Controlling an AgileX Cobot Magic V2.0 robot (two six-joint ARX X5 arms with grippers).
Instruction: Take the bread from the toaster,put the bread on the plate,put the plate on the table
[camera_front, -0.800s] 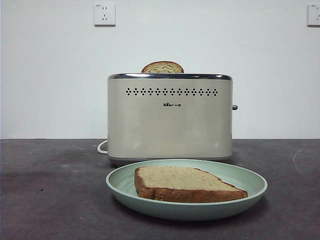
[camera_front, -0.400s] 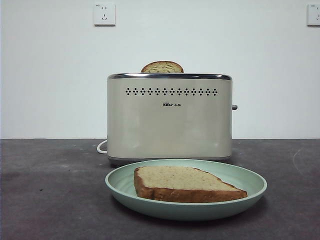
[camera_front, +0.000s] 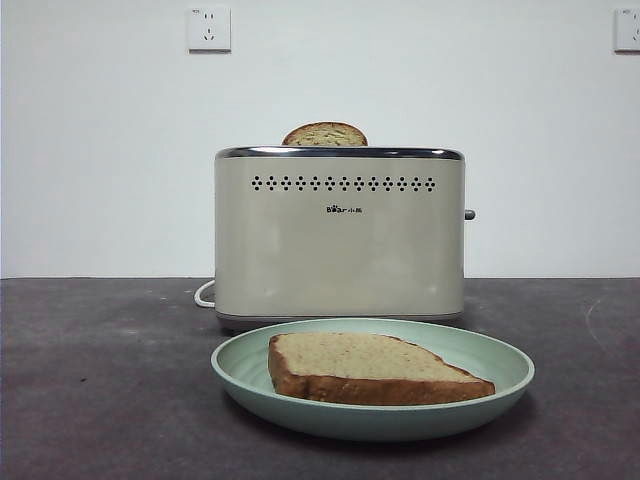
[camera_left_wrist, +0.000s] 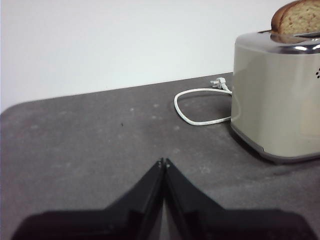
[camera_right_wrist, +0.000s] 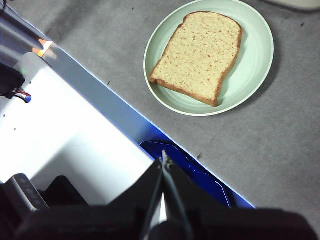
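The bread (camera_front: 370, 368) lies flat on the pale green plate (camera_front: 505, 358), which rests on the dark table (camera_front: 100, 380) just in front of the cream toaster (camera_front: 340, 240). A second, narrower slice (camera_front: 325, 134) pokes out of the toaster's slot. Neither arm shows in the front view. My left gripper (camera_left_wrist: 164, 162) is shut and empty, low over the table off to one side of the toaster (camera_left_wrist: 275, 100). My right gripper (camera_right_wrist: 164, 160) is shut and empty, held high near the table's edge, looking down on the bread (camera_right_wrist: 197, 55) and plate (camera_right_wrist: 257, 65).
A white power cord (camera_left_wrist: 200, 107) loops on the table beside the toaster. Two wall sockets (camera_front: 209, 28) sit high on the white wall behind. The right wrist view shows the table's edge with a white and blue robot base (camera_right_wrist: 75, 135) beyond it.
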